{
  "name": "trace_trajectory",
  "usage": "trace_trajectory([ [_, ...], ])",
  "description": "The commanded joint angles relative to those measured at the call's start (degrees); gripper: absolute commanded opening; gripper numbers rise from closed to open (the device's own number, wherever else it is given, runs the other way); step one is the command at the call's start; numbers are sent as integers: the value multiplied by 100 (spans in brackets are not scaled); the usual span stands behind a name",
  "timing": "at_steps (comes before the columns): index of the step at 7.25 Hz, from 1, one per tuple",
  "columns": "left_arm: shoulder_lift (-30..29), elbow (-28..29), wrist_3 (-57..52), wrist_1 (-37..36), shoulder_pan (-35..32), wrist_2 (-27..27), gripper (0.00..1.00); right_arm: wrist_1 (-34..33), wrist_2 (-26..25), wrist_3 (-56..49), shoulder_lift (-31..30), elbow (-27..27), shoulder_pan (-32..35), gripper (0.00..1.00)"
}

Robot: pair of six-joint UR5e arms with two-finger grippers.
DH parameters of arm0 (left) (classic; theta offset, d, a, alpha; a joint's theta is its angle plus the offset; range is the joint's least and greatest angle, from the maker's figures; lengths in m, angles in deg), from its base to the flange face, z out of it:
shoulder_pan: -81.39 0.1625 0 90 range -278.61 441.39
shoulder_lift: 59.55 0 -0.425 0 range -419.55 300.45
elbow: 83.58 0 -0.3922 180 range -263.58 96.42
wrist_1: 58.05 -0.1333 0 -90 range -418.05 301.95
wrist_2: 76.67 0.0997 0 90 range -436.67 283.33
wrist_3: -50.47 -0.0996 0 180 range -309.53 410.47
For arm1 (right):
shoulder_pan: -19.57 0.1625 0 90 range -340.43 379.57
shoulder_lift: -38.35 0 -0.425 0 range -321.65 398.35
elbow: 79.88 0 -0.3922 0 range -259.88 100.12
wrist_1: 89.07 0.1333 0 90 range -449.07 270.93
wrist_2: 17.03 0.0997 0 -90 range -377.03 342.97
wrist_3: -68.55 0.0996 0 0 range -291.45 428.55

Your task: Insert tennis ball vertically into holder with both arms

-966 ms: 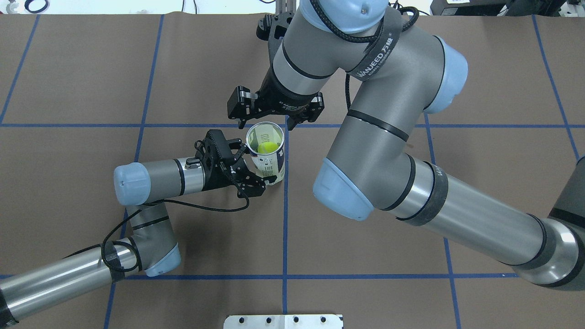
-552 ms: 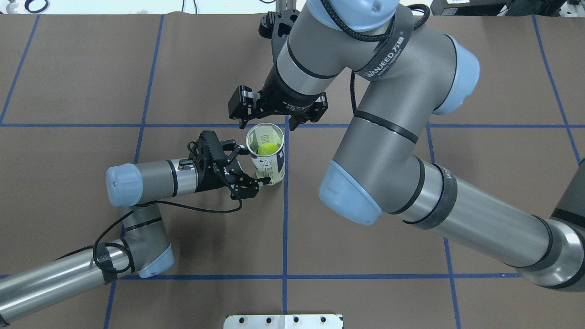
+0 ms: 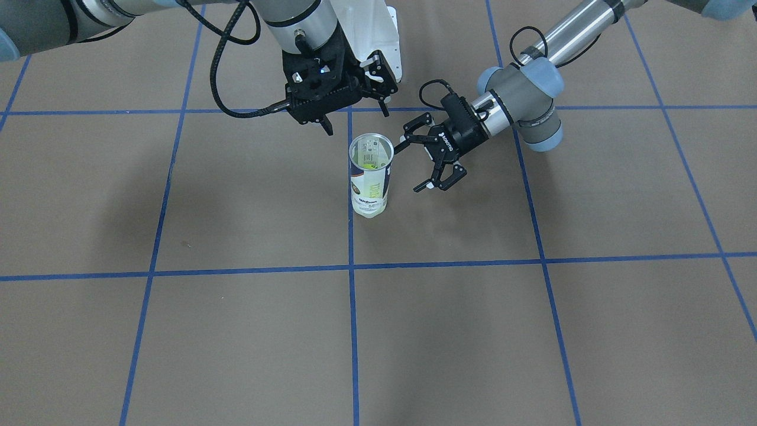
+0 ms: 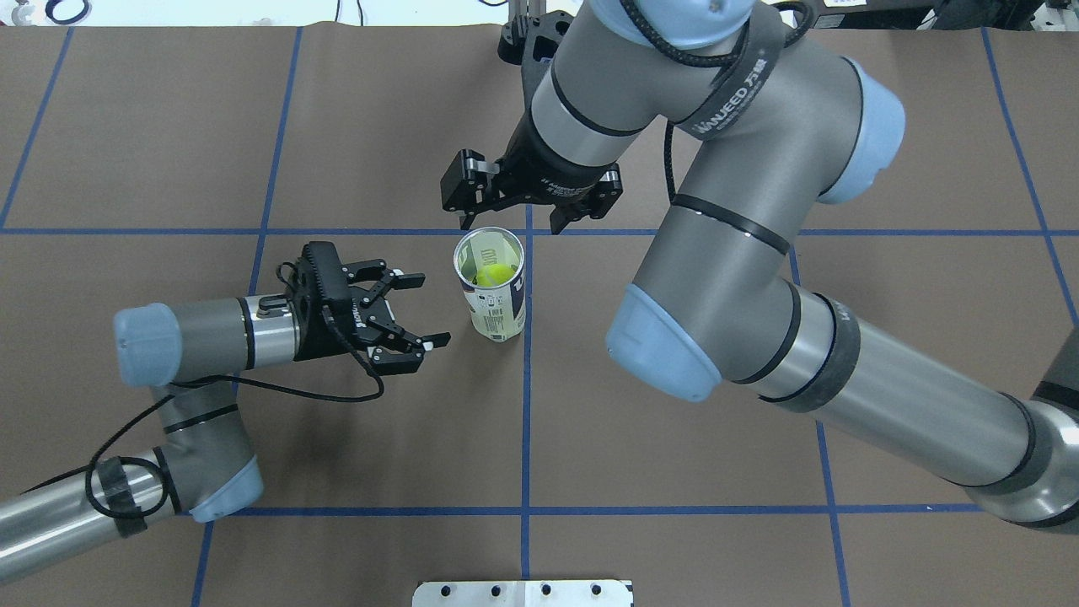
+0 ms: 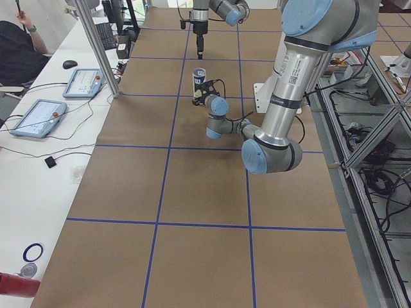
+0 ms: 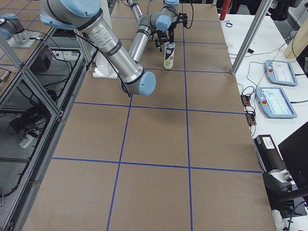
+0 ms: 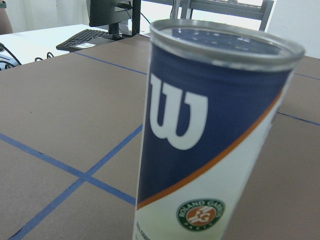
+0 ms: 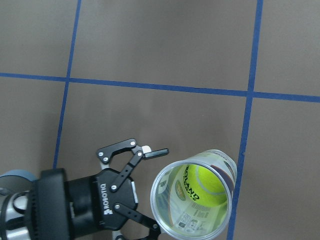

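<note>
One change: the left fingers (image 4: 409, 337), already open, have backed off the holder (image 4: 497, 303) while the right fingers (image 4: 560, 217), also spread, have barely moved, leaving the ball (image 4: 494, 273) inside, so the task looks done

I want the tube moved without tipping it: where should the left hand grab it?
Around the tube's cylindrical wall near mid-height, coming in sideways from the left hand's side. The tube stands upright with an open top, and that open hand faces it slanting downward.

Glossy clear plastic holder (image 4: 499, 310), metal-rimmed
</note>
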Motion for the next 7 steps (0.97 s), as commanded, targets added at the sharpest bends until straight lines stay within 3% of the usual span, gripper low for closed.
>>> trace_trajectory([
  [1,609,-581,0,-315,-698,-654,99,-3,663,-42,-621,336,697,99],
  [4,795,-767,35,-1402,-2166,-1971,100,5,842,-1048,-1956,601,1595,99],
  [6,761,-1511,27,-3847,-2905,-2308,100,-12,904,-2644,-2853,453,2376,99],
  [7,708,-1541,9,-4625,-3074,-2379,100,-12,904,-3610,-3249,199,2815,99],
])
